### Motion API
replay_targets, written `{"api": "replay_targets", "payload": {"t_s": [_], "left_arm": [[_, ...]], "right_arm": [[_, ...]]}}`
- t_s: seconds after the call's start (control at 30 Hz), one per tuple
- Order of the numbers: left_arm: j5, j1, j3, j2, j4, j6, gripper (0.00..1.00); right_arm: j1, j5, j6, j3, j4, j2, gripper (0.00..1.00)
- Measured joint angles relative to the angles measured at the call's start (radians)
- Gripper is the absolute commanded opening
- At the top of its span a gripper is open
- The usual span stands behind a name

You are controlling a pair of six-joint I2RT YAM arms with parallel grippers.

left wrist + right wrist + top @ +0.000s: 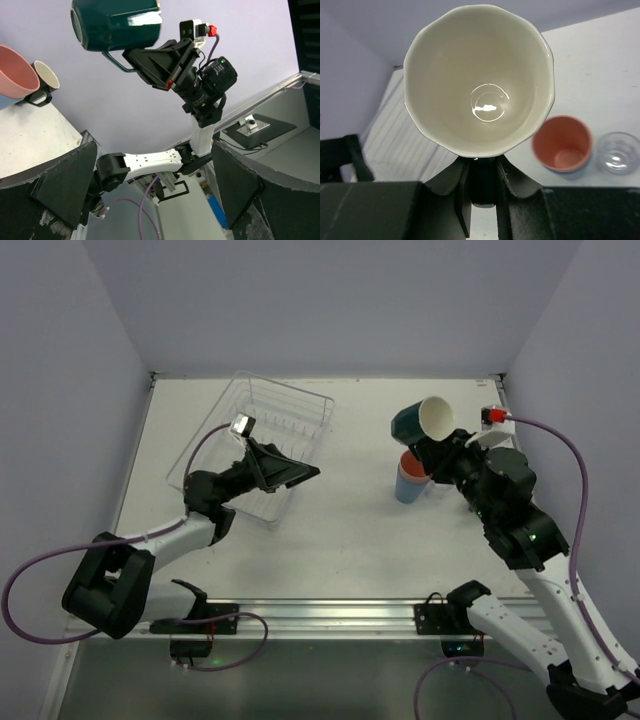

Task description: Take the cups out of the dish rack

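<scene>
Claw on right arm (432,445) pinches dark teal ceramic mug (425,420) aloft, presumably for set-down near salmon-pink tumbler (562,144); left claw (296,475) stands spread.

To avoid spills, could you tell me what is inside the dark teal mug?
The dark teal mug looks empty: cream interior, only glare at the bottom. The right end effector covers only its outer wall.

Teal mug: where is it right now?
The teal mug is on the right in the top view, held tilted in the air by the right gripper, next to the stacked pink and blue cups, far from the dish rack at left.
</scene>
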Motion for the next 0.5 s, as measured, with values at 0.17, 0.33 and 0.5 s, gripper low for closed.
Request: {"api": "replay_targets", "payload": {"t_s": [0.17,0.33,0.5], "left_arm": [[0.015,0.0,0.0,0.0,0.0,0.074,1.0],[0.022,0.0,0.0,0.0,0.0,0.114,1.0],[0.018,0.0,-0.001,0.0,0.0,0.115,1.0]], "right_arm": [[-0.009,0.334,0.003,0.066,-0.186,0.021,0.0],[-0.032,0.585,0.099,0.167,-0.378,0.122,0.0],[-0.068,0.708,0.241,0.217,-0.498,0.214,0.0]]}}
